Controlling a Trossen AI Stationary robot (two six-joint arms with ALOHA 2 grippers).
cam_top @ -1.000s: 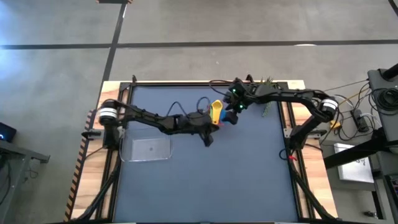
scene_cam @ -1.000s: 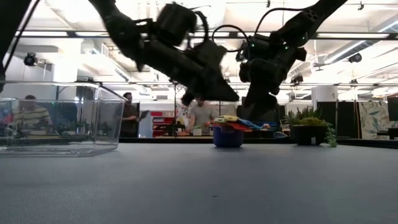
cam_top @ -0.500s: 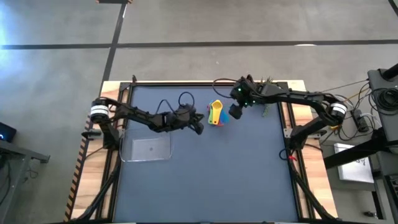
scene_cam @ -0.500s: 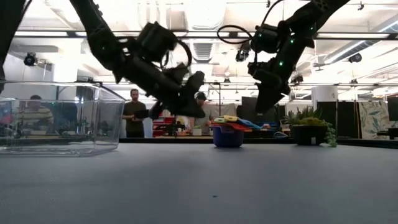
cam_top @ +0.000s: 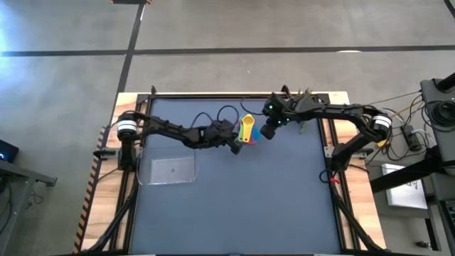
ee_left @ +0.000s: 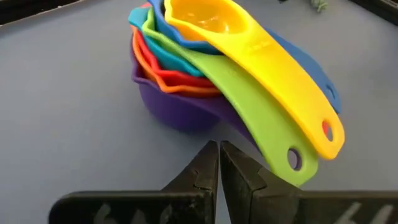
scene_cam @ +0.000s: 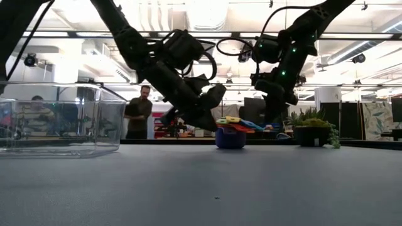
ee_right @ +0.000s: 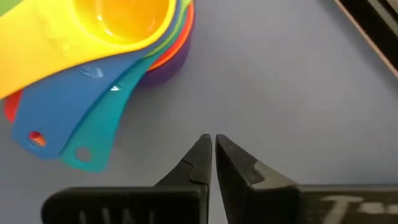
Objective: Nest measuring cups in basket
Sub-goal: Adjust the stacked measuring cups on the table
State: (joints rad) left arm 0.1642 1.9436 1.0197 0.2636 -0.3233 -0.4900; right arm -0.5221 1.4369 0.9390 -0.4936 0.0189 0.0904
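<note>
The measuring cups point(cam_top: 247, 131) stand nested in one stack on the table, yellow on top and purple at the bottom, the purple bowl point(ee_left: 177, 106) resting on the mat. Their handles fan out: yellow and lime point(ee_left: 273, 124) one way, blue and teal point(ee_right: 93, 118) beside them. The clear basket point(cam_top: 168, 170) sits near the left edge, apart from the stack. My left gripper point(cam_top: 235, 147) is shut just left and near of the stack, its tips point(ee_left: 219, 149) short of the purple bowl. To the stack's right hangs my right gripper point(cam_top: 266, 132), shut, with its tips point(ee_right: 210, 144) over bare mat.
A small potted plant point(scene_cam: 314, 133) stands at the far right of the table, behind my right arm. In the low view the basket point(scene_cam: 59, 119) is at the left. People stand in the room beyond the far edge. The near half of the mat point(cam_top: 234, 206) is bare.
My left gripper has moved a little to the left from the stack, then come back close to it. My right gripper has drawn back a little from the stack and risen, then dipped again. The stack stays put.
</note>
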